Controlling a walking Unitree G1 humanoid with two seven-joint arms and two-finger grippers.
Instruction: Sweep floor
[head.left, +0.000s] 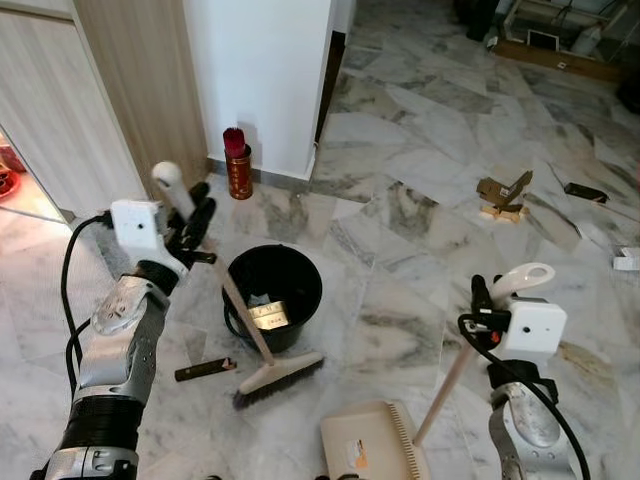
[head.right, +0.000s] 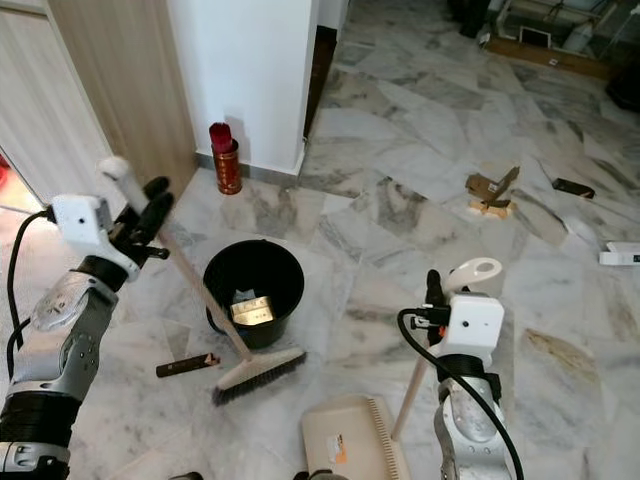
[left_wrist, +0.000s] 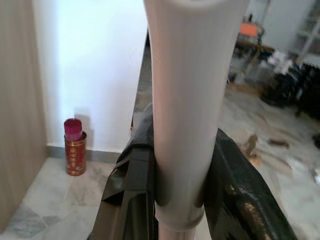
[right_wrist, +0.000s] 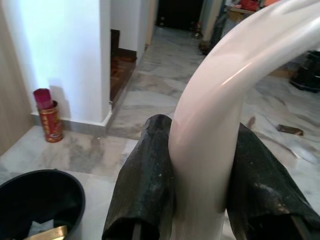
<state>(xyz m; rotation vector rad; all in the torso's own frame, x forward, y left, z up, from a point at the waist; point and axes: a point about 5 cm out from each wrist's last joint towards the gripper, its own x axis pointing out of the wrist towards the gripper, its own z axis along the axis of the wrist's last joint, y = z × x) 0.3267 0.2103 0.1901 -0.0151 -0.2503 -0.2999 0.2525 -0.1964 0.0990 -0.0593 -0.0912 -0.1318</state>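
Note:
My left gripper (head.left: 198, 212) is shut on the white handle (left_wrist: 187, 100) of a broom, near its top. The broom leans down to its brush head (head.left: 280, 378), which rests on the marble floor just in front of a black bucket (head.left: 300, 325). My right gripper (head.left: 481, 296) is shut on the looped white handle (right_wrist: 210, 140) of a cream dustpan (head.left: 370, 445), which lies flat on the floor at the near edge. A dark wrapper (head.left: 205, 369) lies left of the brush head. Scraps and a gold box lie inside the bucket.
A red can (head.left: 238, 165) stands against the white wall corner (head.left: 260, 80), with a wooden panel to its left. Cardboard scraps (head.left: 503, 195), a dark flat item (head.left: 585, 192) and a white item (head.left: 627, 260) lie on the floor to the right.

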